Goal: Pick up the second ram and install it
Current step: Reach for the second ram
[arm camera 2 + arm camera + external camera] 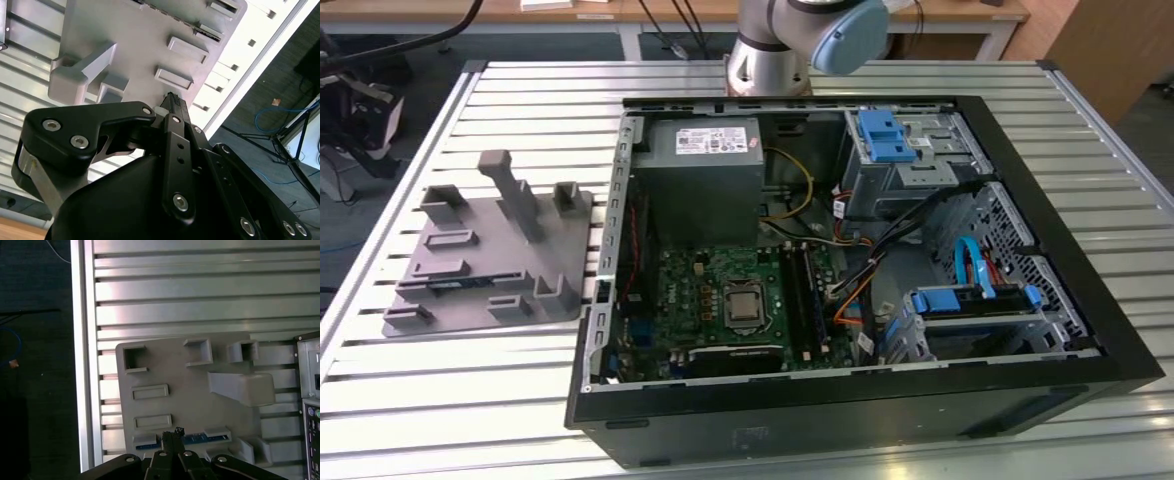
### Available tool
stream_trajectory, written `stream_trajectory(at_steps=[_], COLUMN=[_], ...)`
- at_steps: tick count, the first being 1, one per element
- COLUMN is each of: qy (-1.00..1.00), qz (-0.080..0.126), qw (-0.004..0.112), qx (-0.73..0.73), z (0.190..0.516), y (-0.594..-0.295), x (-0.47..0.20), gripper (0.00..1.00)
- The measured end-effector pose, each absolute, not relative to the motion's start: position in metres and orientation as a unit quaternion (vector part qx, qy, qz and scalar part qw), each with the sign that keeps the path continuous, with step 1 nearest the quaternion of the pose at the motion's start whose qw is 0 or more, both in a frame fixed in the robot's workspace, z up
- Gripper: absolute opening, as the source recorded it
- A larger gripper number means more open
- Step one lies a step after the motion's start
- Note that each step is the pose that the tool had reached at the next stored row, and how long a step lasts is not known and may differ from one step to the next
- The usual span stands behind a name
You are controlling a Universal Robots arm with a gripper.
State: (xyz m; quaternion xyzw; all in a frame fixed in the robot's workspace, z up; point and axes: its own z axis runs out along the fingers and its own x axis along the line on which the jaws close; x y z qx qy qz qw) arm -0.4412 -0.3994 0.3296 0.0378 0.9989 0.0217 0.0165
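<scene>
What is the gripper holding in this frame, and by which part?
Nothing. The gripper hangs above the grey tray with its jaws together and empty; the second ram lies in a slot of that tray.

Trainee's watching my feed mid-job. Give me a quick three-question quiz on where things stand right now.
1. Fill in: in the exterior view, the grey tray sits on the slatted table, on the computer case's ____ side.
2. Pick one: in the first wrist view, the gripper hangs over A) the computer case, B) the grey tray, C) bare slatted table.
3. True or false: the second ram is already seated in the computer case.

Key: 1 the exterior view's left; 2 B; 3 false, it lies in the grey tray.
</scene>
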Motion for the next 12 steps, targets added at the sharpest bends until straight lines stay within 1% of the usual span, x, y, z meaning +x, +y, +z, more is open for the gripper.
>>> stream_trajectory(at_steps=[12], qy=[0.999], qz=[0.022], qw=[0.017], qx=[0.038], z=[0.3208], y=[-0.3994], x=[-0.4412], gripper=[0.1])
